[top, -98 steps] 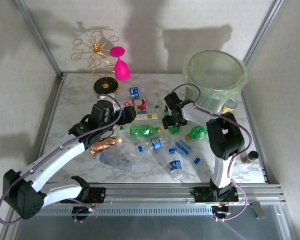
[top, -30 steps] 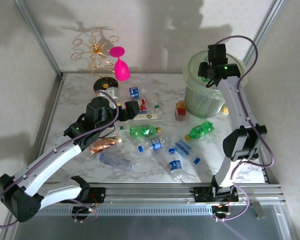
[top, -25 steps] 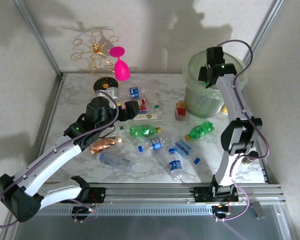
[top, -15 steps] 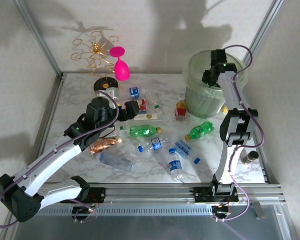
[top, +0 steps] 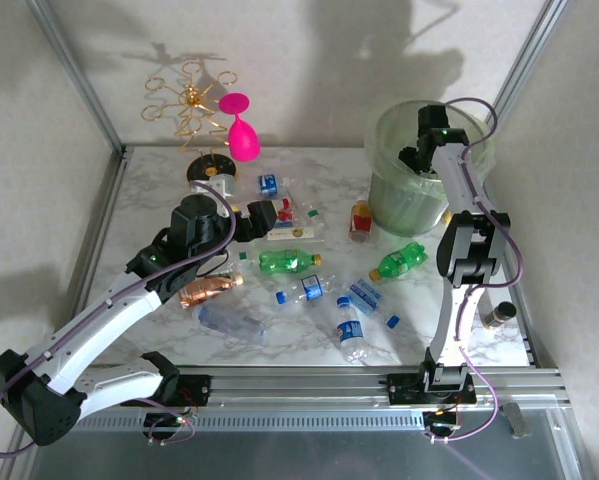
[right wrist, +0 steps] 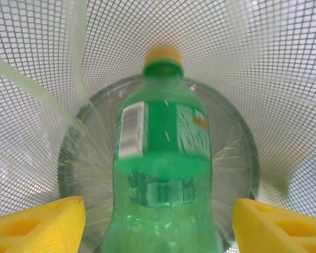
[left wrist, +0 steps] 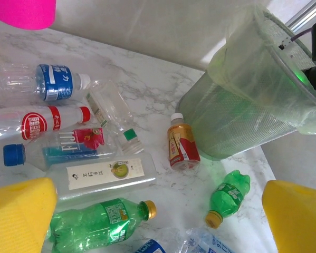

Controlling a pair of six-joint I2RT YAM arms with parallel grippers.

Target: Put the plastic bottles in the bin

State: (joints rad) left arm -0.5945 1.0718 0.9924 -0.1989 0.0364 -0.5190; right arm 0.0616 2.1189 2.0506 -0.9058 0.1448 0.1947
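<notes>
My right gripper [top: 420, 160] reaches down into the pale-green bin [top: 384, 135]. In the right wrist view it [right wrist: 158, 226] stands open, and a green bottle [right wrist: 163, 158] with a yellow cap hangs blurred between its yellow pads [right wrist: 36, 226], a gap on each side, above the bin's bottom. My left gripper [top: 269, 215] hovers open over the scattered bottles; in its own view it [left wrist: 158, 221] holds nothing. Below it lie a green bottle [left wrist: 94, 224], a crushed green one [left wrist: 229, 195] and a red-labelled one [left wrist: 181, 147] beside the bin [left wrist: 242, 105].
More bottles lie mid-table: green [top: 287, 261], crushed green [top: 399, 262], clear with blue labels [top: 350, 335]. A pink wine glass [top: 241, 128] and gold wire rack [top: 191, 110] stand at the back left. A copper bottle [top: 207, 291] lies by the left arm.
The right arm carried a green bottle from the table up over the bin and lowered into it; its jaws have just opened off the bottle. The left arm barely moved.
</notes>
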